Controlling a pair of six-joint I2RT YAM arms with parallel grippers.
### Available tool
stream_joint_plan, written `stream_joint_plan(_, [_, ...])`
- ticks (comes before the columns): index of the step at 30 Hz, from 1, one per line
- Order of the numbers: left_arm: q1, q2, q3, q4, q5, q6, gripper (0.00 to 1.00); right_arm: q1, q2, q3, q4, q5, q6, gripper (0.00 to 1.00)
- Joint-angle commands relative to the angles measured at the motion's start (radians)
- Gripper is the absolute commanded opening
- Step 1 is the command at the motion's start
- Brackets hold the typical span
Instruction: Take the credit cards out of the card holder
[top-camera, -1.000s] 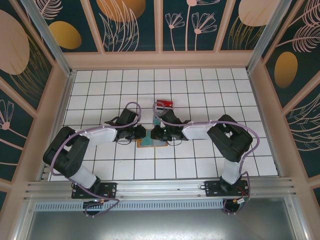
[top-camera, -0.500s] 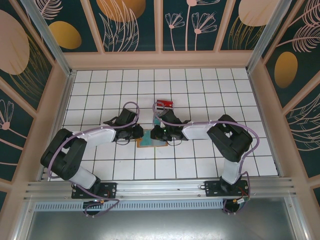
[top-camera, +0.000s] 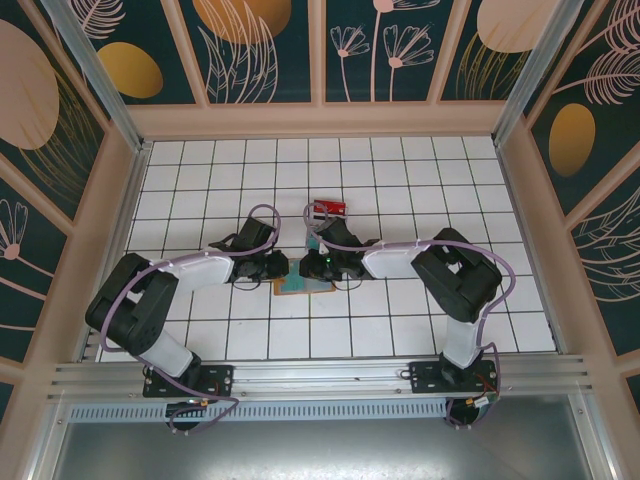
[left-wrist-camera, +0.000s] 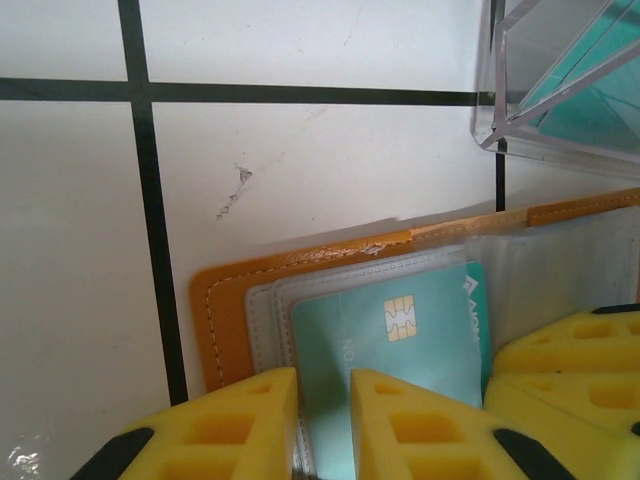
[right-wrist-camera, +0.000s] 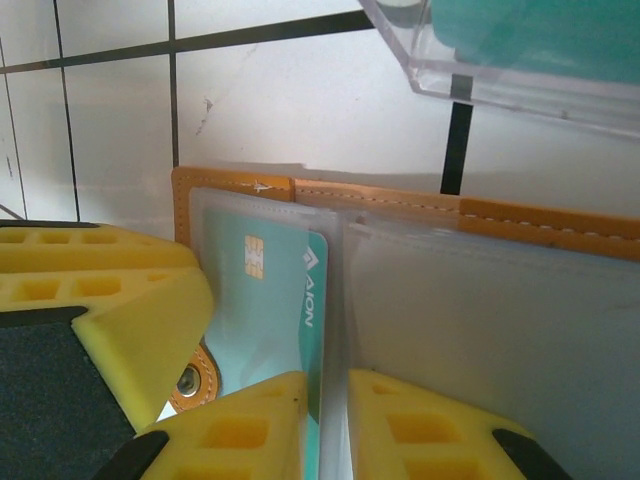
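Card holder (left-wrist-camera: 225, 310) spread open and flat on the white tiled desk (top-camera: 400, 180), in front of the arm bases, pale inside up, stitched orange border round the edge. Reaching low over the holder from both sides: left arm (top-camera: 195, 268) above its left end, right arm (top-camera: 405, 262) above its middle, wrists almost meeting over it. Just beyond the holder's far edge, close beside the border: clear plastic case (right-wrist-camera: 520, 75) with teal contents. Farther beyond the holder, well apart from it: red thing (top-camera: 328, 208), at the far end of the clear case. Tucked in the holder's left half under a clear sleeve: teal card (left-wrist-camera: 400, 345), face up, white lettering along its right end. Left jaws: pointed down over the teal card at the holder's near side, a narrow slit apart, card and sleeve edge visible through the slit, clamped on nothing discernible. Right jaws: also a narrow slit apart, straddling the line between the holder's two clear sleeves; contact with the holder: cannot tell. On the teal card, toward the holder's far edge: gold chip (left-wrist-camera: 400, 318). About midway along the holder's left edge, on an orange tab: small metal snap (right-wrist-camera: 189, 380).
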Motion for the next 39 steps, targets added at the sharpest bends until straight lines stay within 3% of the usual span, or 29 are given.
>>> stream_joint_plan(1, [0.000, 0.022, -0.007, 0.005, 0.026, 0.002, 0.23, 0.009, 0.032, 0.022, 0.014, -0.020, 0.007, 0.19])
stream_joint_plan(3, [0.000, 0.021, -0.007, 0.005, 0.026, 0.002, 0.23, 0.009, 0.032, 0.022, 0.014, -0.022, 0.007, 0.19])
stream_joint_plan(10, [-0.001, 0.020, -0.005, -0.001, 0.020, 0.002, 0.23, 0.008, 0.024, 0.016, 0.018, -0.025, 0.004, 0.00])
stream_joint_plan(29, [-0.001, 0.024, -0.002, -0.020, -0.007, 0.005, 0.20, -0.030, -0.063, -0.075, 0.029, 0.004, 0.009, 0.00])
stream_joint_plan(32, [-0.001, 0.024, -0.001, -0.019, -0.005, 0.005, 0.20, -0.028, -0.040, -0.067, 0.055, -0.013, 0.015, 0.18])
stream_joint_plan(34, [-0.001, 0.025, -0.002, -0.018, -0.001, 0.005, 0.20, -0.028, -0.023, -0.061, 0.073, -0.024, 0.024, 0.21])
stream_joint_plan(36, [0.000, 0.025, -0.002, -0.019, 0.000, 0.005, 0.20, -0.028, -0.007, -0.056, 0.085, -0.035, 0.029, 0.19])
stream_joint_plan(39, [0.000, 0.022, -0.003, -0.019, -0.002, 0.006, 0.20, -0.028, -0.003, -0.057, 0.082, -0.031, 0.031, 0.08])
